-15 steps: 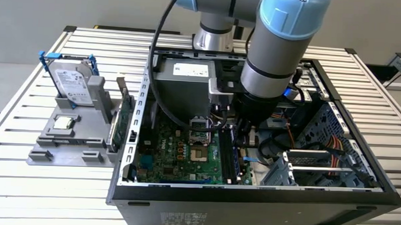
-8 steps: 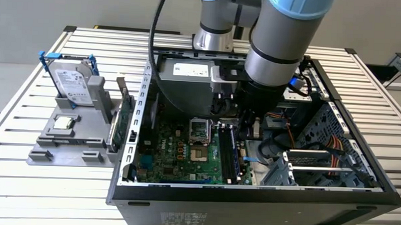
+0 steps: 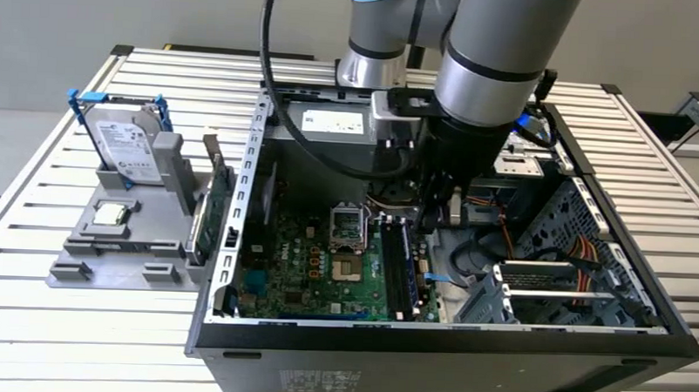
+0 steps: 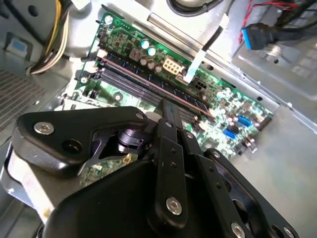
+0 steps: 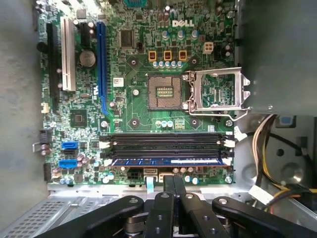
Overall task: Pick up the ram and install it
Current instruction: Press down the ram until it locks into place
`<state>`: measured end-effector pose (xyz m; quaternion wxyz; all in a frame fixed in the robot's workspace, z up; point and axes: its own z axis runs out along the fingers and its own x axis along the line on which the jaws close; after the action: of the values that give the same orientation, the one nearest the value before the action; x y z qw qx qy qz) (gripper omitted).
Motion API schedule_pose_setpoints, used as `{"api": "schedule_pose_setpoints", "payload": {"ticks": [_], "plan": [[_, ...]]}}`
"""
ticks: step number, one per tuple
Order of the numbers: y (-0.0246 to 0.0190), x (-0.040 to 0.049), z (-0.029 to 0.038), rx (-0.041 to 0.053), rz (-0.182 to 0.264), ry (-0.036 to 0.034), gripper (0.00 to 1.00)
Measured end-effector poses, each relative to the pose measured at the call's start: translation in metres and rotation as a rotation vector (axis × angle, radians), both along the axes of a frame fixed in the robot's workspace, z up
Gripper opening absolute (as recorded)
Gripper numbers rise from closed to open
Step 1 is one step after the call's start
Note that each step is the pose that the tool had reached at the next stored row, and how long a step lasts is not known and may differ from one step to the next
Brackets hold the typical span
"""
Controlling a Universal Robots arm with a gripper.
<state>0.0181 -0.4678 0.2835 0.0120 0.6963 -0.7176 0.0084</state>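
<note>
An open computer case point(image 3: 461, 339) lies on its side on a slatted metal bench point(image 3: 77, 326), with the green main board point(image 3: 312, 264) flat on its floor. The robot arm point(image 3: 494, 53) reaches down into the case from above, and its black hand point(image 3: 432, 221) hangs just above the memory slots point(image 3: 399, 263) at the board's edge nearest the drive bay.

In the first wrist view the ram point(image 5: 166, 161) sits in the slot closest to the board's edge, a long blue-green strip lying level between the white clips point(image 5: 229, 144) at the slot ends. The three black slots point(image 5: 166, 144) beside it hold nothing. The hand point(image 5: 172, 191) is just beyond that edge of the board, with its two fingers point(image 5: 167, 186) pressed together and nothing between them, so it is clenched and not gripping the ram. The second wrist view shows the same fingers point(image 4: 166, 116) meeting at their tips above the row of slots point(image 4: 148, 82).

Further across the board the processor socket point(image 5: 165, 91) stands uncovered, with its metal frame point(image 5: 216, 89) swung open beside it.

On the bench, toward the exterior view's left of the case, a grey holder point(image 3: 121, 240) carries a hard drive point(image 3: 128, 149) standing upright, a small square chip point(image 3: 113, 212) lying flat, and a green card point(image 3: 213, 210) set on edge against the case wall.
</note>
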Motion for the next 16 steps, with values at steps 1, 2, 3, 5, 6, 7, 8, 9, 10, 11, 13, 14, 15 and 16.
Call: {"api": "schedule_pose_setpoints", "payload": {"ticks": [1,2,3,5,6,7,8,9,10,11,13,14,15,16], "plan": [[0.0000,0.0000,0.0045,0.0001,0.000,0.0002,0.00],[0.0000,0.0000,0.0094,0.0001,0.000,0.0005,0.00],[0.0000,0.0000,0.0139,0.0000,0.000,0.0009,0.00],[0.0000,0.0000,0.0232,-0.0001,0.000,0.0016,0.00],[0.0000,0.0000,0.0329,0.0001,0.000,0.0020,0.00],[0.0000,0.0000,0.0352,0.0001,0.000,0.0022,0.00],[0.0000,0.0000,0.0370,0.0000,0.000,0.0023,0.00],[0.0000,0.0000,0.0385,0.0001,0.000,0.0023,0.00],[0.0000,0.0000,0.0401,0.0000,0.000,0.0024,0.00],[0.0000,0.0000,0.0415,0.0001,0.000,0.0024,0.00],[0.0000,0.0000,0.0435,-0.0001,0.000,0.0026,0.00],[0.0000,0.0000,0.0435,0.0002,0.000,0.0026,0.00],[0.0000,0.0000,0.0435,0.0001,0.000,0.0026,0.00],[0.0000,0.0000,0.0435,0.0002,0.000,0.0026,0.00]]}}
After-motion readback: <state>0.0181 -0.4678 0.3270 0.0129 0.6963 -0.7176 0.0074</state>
